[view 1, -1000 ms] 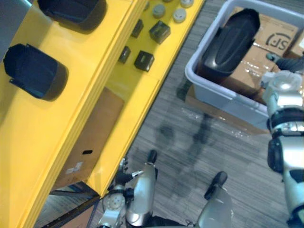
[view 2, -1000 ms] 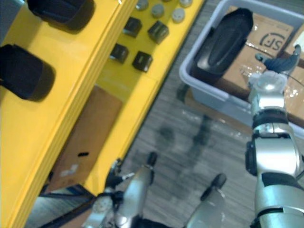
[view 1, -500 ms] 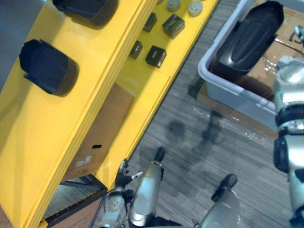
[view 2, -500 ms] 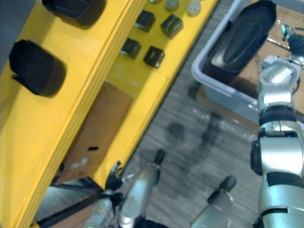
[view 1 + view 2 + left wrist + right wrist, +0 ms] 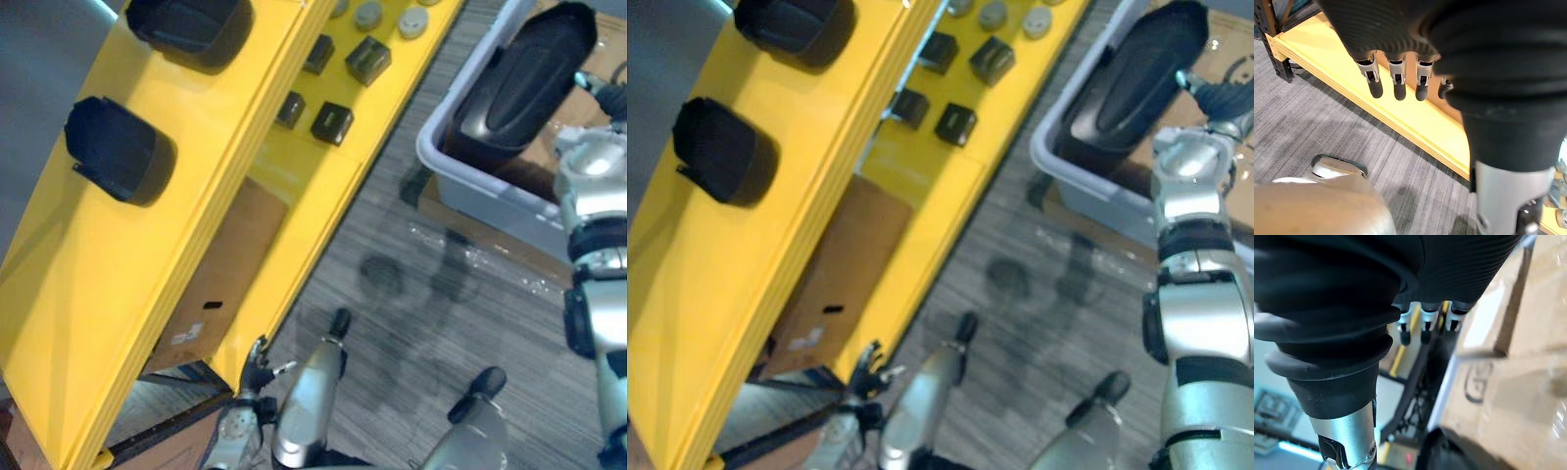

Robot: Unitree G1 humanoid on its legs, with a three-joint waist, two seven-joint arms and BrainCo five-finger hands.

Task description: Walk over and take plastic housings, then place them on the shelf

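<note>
Silver fingers (image 5: pixel 1423 327) of right robot hand (image 5: pixel 1215 98) straight, loose, holding nothing; hand near black housing (image 5: pixel 524 69). Housing sits in grey bin (image 5: pixel 460 186), tilted up against wall. Left robot hand (image 5: pixel 1396 81) relaxed, empty, low by yellow shelf (image 5: pixel 59 294). Near shelved housing (image 5: pixel 118 147) and far shelved housing (image 5: pixel 191 20) on shelf top.

Risks:
- smooth curved shell slips from one-handed grab
- bin wall blocks fingers
- left arm clips shelf edge on turn

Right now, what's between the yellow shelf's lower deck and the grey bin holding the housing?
Just bare grey carpet, seen in both eye views. The shelf and the bin stand apart across it.
</note>
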